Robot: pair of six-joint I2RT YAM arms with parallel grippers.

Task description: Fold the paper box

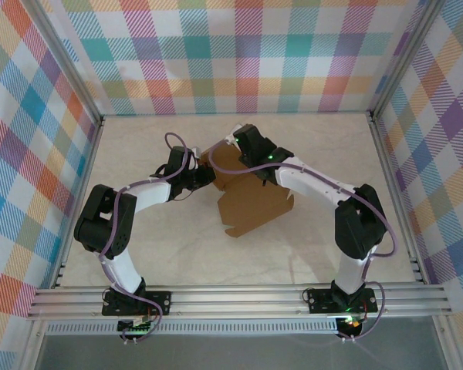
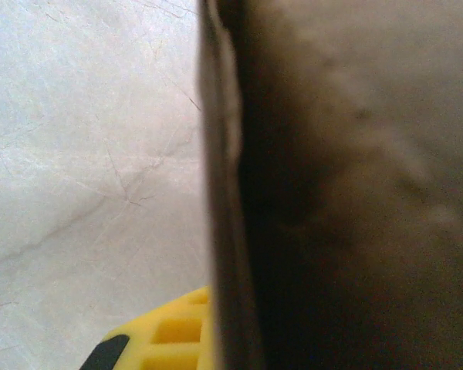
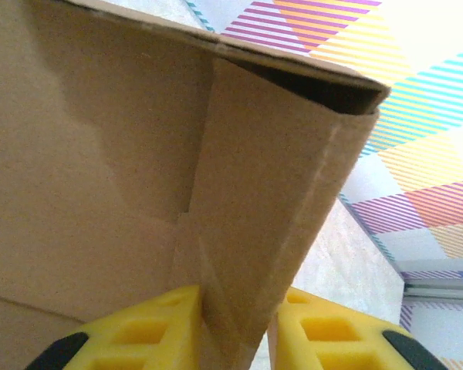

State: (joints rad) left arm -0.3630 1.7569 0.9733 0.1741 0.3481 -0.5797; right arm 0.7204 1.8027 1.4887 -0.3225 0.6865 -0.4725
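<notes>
The paper box (image 1: 251, 202) is plain brown cardboard, partly folded, lying mid-table with its far end raised. My left gripper (image 1: 204, 176) meets the raised far-left panel. In the left wrist view one yellow finger (image 2: 166, 335) presses against the cardboard's edge (image 2: 224, 193); the other finger is hidden behind the sheet, and the gripper is shut on it. My right gripper (image 1: 253, 159) sits over the far end. Its yellow fingers (image 3: 150, 331) straddle a folded flap (image 3: 270, 208). The left finger touches the flap and a thin gap shows at the right finger, so it is open.
The pale marble-look table (image 1: 139, 254) is walled by plaid panels (image 1: 239, 54) on three sides. An aluminium rail (image 1: 239, 297) runs along the near edge and carries both arm bases. Bare tabletop lies left, right and in front of the box.
</notes>
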